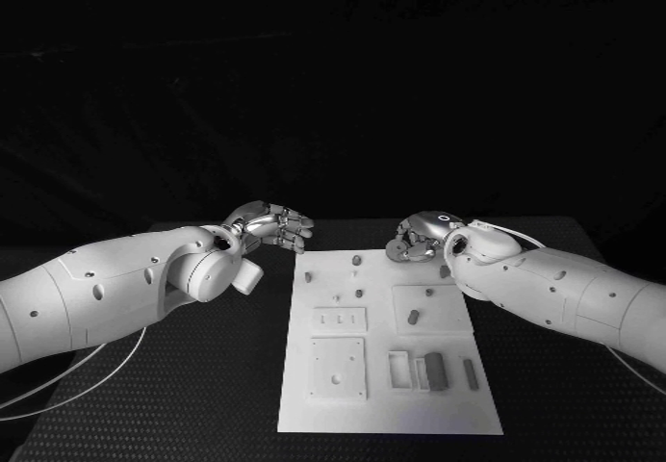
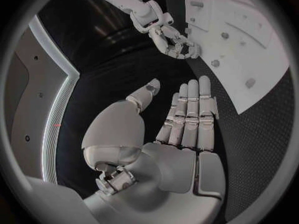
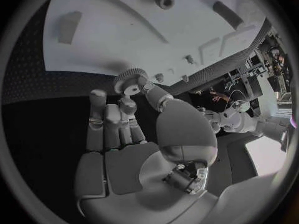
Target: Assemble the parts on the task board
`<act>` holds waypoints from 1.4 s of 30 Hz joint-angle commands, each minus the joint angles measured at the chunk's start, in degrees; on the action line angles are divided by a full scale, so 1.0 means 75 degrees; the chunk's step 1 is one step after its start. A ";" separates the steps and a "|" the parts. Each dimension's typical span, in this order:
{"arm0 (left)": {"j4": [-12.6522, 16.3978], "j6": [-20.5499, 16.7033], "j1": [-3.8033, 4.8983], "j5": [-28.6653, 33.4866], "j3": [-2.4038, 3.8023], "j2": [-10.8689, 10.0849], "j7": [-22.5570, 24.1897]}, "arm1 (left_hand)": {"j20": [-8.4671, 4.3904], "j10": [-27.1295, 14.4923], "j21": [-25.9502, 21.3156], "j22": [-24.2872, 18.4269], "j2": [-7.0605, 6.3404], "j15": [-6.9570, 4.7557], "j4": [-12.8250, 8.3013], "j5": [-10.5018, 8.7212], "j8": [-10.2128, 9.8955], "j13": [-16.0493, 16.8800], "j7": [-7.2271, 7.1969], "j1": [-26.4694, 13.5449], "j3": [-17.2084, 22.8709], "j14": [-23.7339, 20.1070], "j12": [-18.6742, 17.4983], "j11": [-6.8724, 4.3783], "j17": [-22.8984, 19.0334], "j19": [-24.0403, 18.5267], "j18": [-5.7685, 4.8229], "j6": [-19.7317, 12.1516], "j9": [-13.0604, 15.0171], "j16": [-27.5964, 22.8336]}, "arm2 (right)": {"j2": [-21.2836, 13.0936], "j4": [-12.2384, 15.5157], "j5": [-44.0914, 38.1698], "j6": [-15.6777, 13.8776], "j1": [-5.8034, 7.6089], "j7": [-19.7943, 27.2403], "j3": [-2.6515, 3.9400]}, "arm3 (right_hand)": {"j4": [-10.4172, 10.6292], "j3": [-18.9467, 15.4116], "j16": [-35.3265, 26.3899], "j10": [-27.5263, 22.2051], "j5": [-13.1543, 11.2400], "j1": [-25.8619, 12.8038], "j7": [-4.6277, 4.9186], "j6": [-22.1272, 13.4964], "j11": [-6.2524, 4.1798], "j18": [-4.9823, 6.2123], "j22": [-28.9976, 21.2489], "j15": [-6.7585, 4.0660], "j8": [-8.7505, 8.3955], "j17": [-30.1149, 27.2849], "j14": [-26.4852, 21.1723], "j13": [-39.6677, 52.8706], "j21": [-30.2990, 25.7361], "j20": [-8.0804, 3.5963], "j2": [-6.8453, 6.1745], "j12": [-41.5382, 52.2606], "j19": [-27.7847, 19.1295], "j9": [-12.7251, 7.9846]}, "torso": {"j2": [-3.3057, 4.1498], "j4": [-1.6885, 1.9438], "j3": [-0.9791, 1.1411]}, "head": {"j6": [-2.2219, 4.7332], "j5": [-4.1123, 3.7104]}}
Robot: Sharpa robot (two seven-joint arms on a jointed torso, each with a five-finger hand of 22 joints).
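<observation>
I have the right hand (image 1: 421, 236) at the far edge of the task board (image 1: 382, 414), pinching a small round ridged part (image 3: 129, 79), a gear by its look, between thumb and a fingertip. The right wrist view shows that piece held just above the board's far margin, not yet seated on anything I can make out. My left hand (image 1: 272, 227) hangs off the board's far left corner over the black tabletop (image 1: 166, 404); in the left wrist view its fingers (image 2: 192, 115) lie straight and together, thumb apart, with nothing in it, so I read it as empty and open.

As for progress, I'd judge we are early. Several parts are loose: a dark block (image 1: 436, 371) and a slim bar (image 1: 471, 373) lie flat on the near right of the board, and a short piece (image 1: 412, 316) rests on the square plate in the middle. A few small pegs (image 1: 355, 260) stand along the far rows; whether they are placed parts or fixed posts I cannot tell. The gear needs its post, then the loose pieces remain
</observation>
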 commanded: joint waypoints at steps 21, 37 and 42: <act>0.0074 0.0057 0.0011 -0.0023 0.0008 0.0006 0.0050 | -0.0004 0.0027 -0.0034 0.0018 -0.0039 0.0016 0.0039 -0.0015 -0.0042 0.0014 0.0213 0.0002 -0.0015 0.0048 -0.0057 0.0038 0.0021 -0.0046 0.0112 -0.0057 -0.0009 -0.0047 | 0.0614 0.0715 -0.0897 -0.0037 -0.0050 -0.0427 -0.0164 | 0.0136 0.0020 0.0016 -0.0158 0.0018 -0.0109 -0.0199 0.1082 -0.0227 0.0155 0.0116 -0.0134 -0.0064 -0.0003 0.0214 -0.0089 0.0023 -0.0059 -0.0186 0.0052 0.0118 0.0250 | 0.0003 0.0024 0.0005 | -0.0023 0.0059; 0.0093 0.0068 0.0012 -0.0023 0.0008 0.0014 0.0053 | -0.0003 0.0029 -0.0039 0.0022 -0.0043 0.0016 0.0040 -0.0015 -0.0043 0.0019 0.0213 0.0002 -0.0016 0.0052 -0.0063 0.0038 0.0031 -0.0045 0.0111 -0.0056 -0.0009 -0.0058 | 0.0846 0.0611 -0.1032 0.0023 -0.0168 -0.0499 -0.0267 | 0.0165 0.0038 0.0003 -0.0163 0.0018 -0.0136 -0.0180 0.1027 -0.0210 0.0155 0.0112 -0.0122 -0.0113 -0.0020 0.0209 -0.0119 0.0007 -0.0068 -0.0213 0.0057 0.0126 0.0246 | 0.0002 0.0013 0.0011 | -0.0061 0.0075; 0.0090 0.0066 0.0013 -0.0023 0.0008 0.0015 0.0052 | -0.0003 0.0030 -0.0040 0.0023 -0.0043 0.0017 0.0041 -0.0015 -0.0043 0.0021 0.0213 0.0002 -0.0017 0.0052 -0.0065 0.0038 0.0034 -0.0045 0.0111 -0.0056 -0.0009 -0.0062 | 0.0876 0.0587 -0.1050 0.0021 -0.0176 -0.0501 -0.0270 | 0.0163 0.0043 0.0003 -0.0163 0.0018 -0.0132 -0.0179 0.1024 -0.0208 0.0155 0.0112 -0.0120 -0.0118 -0.0006 0.0220 -0.0122 0.0006 -0.0071 -0.0215 0.0059 0.0128 0.0247 | 0.0000 0.0012 0.0012 | -0.0069 0.0080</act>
